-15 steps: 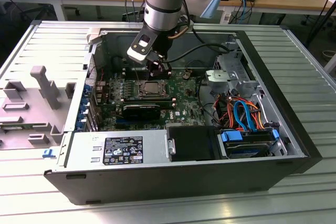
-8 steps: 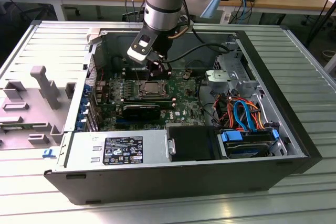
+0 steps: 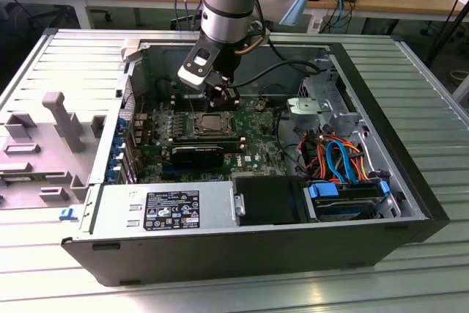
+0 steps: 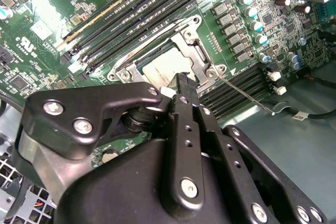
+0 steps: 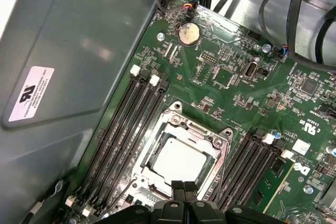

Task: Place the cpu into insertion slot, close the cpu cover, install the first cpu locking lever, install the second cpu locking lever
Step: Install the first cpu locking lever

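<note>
**Shut fingertips poised over a seated chip**

Nearest in the exterior view lies the grey power supply (image 3: 165,210), with the drive bay (image 3: 344,199) and its blue tabs to the exterior view's right. Beyond them the green motherboard (image 3: 256,144) carries the insertion slot (image 3: 212,124), and the arm comes down on it from the far side.

In the first wrist view the cpu (image 5: 181,160) sits flat in the slot, its pale metal top showing through the window of the cpu cover (image 5: 185,125), which appears to lie down over it. The gripper (image 5: 184,186) has its two fingertips pressed together with nothing between them, hanging just above the chip's near edge. In the second wrist view a thin locking lever (image 4: 247,96) runs out from the slot's corner. It looks unhooked, though I cannot tell for sure.

The risks, as I judge them:
- **Scraping:** a descent off line would scrape the chip's top or bend the thin cover.
- **Lever slip:** the springy lever could slip off the narrow tips and snap back.
- **Sideways sweep:** a sideways sweep could clip the memory slots (image 5: 131,129) just beside the socket.
</note>
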{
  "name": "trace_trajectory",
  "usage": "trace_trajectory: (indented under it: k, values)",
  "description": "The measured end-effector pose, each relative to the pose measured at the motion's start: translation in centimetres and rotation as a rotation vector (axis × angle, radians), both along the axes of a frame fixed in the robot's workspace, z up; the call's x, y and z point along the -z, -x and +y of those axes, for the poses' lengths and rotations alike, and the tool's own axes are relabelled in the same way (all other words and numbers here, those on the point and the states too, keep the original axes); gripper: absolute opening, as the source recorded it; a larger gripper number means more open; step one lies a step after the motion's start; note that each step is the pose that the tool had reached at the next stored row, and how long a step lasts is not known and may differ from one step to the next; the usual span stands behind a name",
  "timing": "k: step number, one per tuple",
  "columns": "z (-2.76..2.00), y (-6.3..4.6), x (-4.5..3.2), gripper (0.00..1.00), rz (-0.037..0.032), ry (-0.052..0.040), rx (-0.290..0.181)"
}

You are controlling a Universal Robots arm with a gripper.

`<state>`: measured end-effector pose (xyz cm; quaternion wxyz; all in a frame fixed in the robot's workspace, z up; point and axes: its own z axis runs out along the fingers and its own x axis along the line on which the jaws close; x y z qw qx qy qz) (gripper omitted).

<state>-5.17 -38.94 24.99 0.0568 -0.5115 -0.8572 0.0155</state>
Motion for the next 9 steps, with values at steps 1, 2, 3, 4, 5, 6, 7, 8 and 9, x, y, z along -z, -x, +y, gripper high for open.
trace_trajectory:
  k: [1, 2, 3, 4, 5, 6, 7, 8, 9]
  values:
    - [0.00, 0.00, 0.00, 0.11, 0.0000, 0.0000, -0.001]
    - [0.00, 0.00, 0.00, 0.11, 0.0000, -0.0001, -0.002]
    - [0.00, 0.00, 0.00, 0.11, 0.0000, -0.0001, -0.002]
    - [0.00, 0.00, 0.00, 0.11, 0.0000, -0.0001, -0.003]
    - [0.00, 0.00, 0.00, 0.11, 0.0000, -0.0001, -0.003]
    - [0.00, 0.00, 0.00, 0.11, 0.0000, -0.0001, -0.004]
    - [0.00, 0.00, 0.00, 0.11, 0.0000, -0.0002, -0.004]
    - [0.00, 0.00, 0.00, 0.11, 0.0000, -0.0003, -0.005]
    - [0.00, 0.00, 0.00, 0.11, 0.0000, -0.0002, -0.005]
